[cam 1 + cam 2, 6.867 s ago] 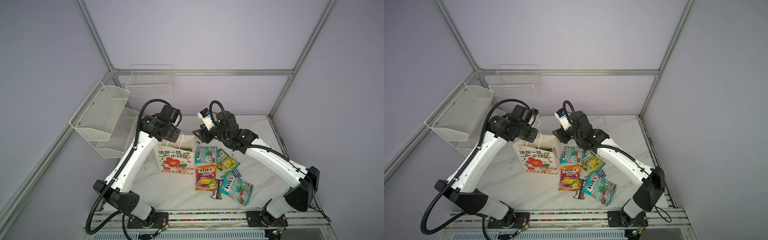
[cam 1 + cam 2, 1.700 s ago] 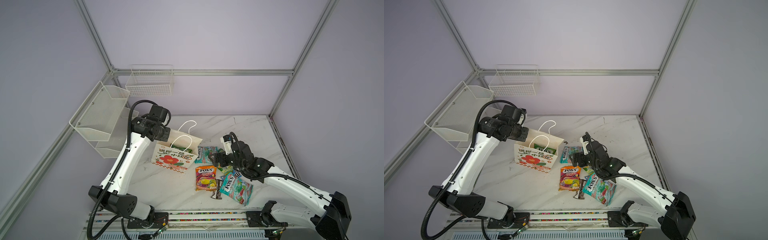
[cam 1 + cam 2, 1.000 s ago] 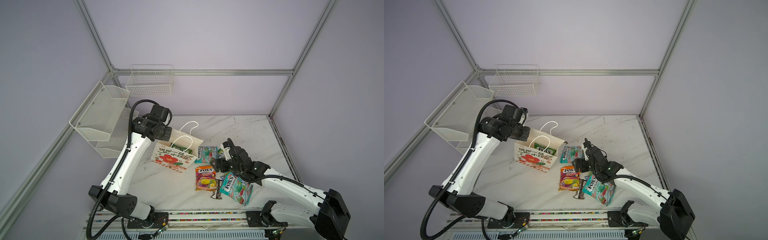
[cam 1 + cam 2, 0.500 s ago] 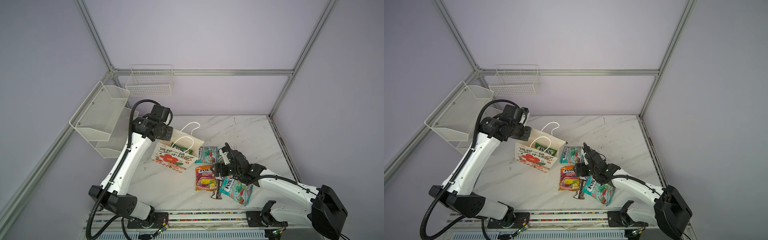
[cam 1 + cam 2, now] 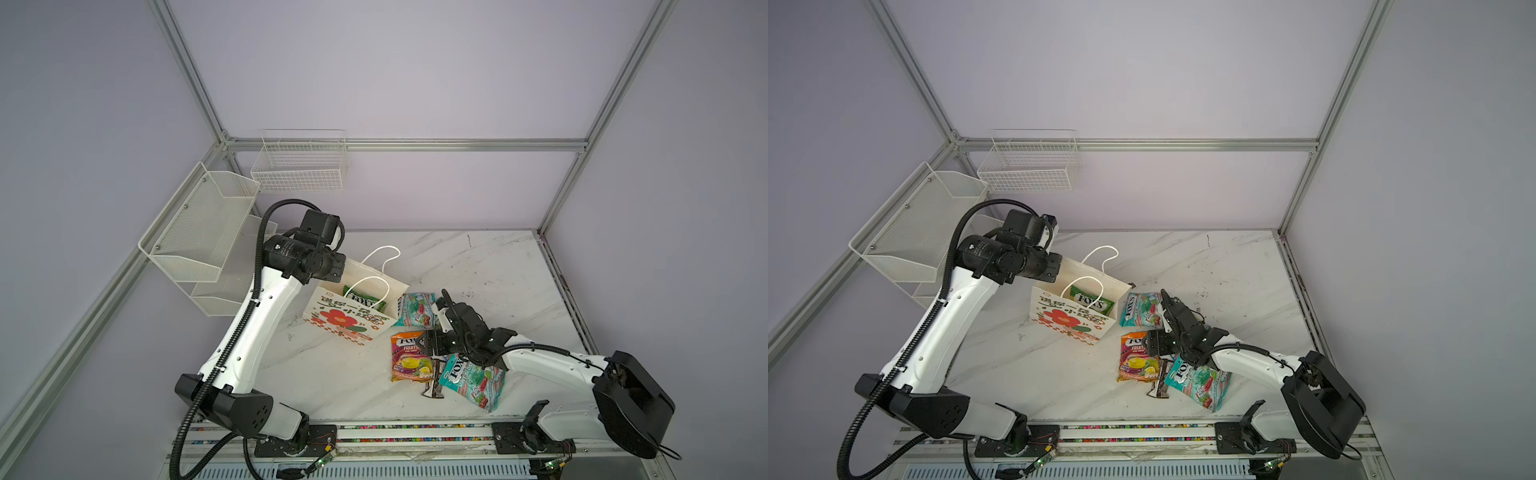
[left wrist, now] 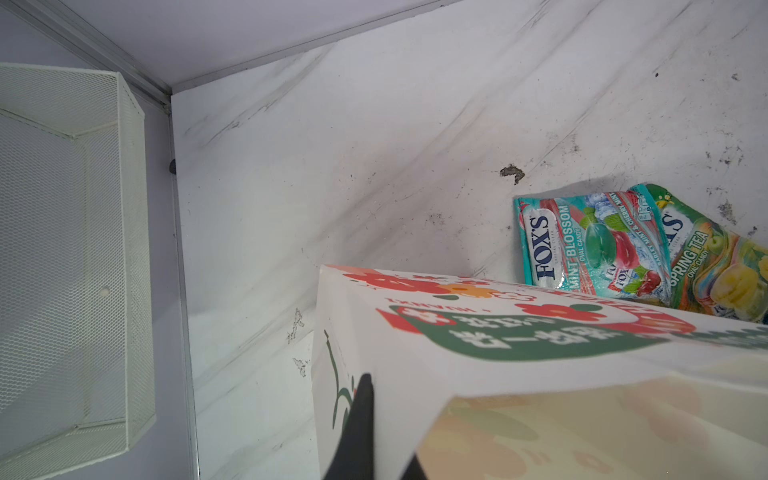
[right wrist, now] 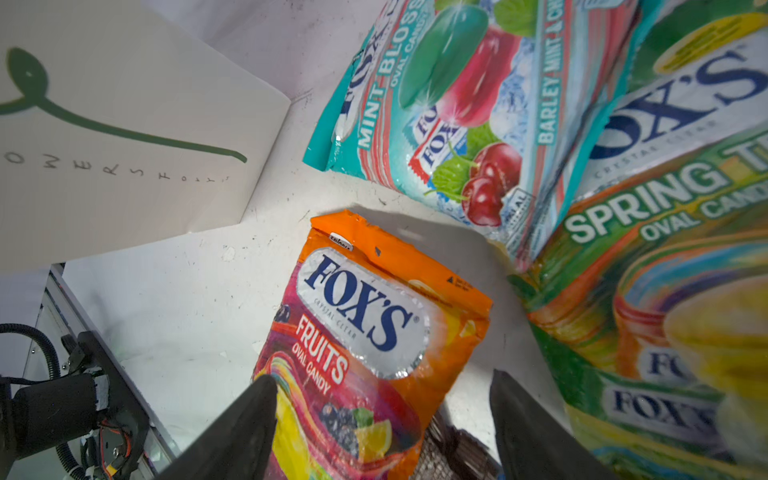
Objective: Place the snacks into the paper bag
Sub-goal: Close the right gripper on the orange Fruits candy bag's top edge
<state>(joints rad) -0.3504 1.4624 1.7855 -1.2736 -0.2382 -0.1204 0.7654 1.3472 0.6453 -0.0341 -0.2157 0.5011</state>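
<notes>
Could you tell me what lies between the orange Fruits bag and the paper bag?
Only bare marble table, shown in the right wrist view and both top views.

The white marbled bench (image 5: 478, 266) carries dark scuffs and a loose cluster of sweets. A paper bag (image 5: 349, 320) stands left of the middle, leaning. Just beside it lies a teal packet (image 5: 415, 309), its edge overlapping a green and yellow packet (image 6: 715, 266). Nearer the front edge lie an orange packet (image 5: 409, 355) and a second teal packet (image 5: 473, 380), with a brown wrapper (image 5: 434, 384) between them, touching both.
</notes>
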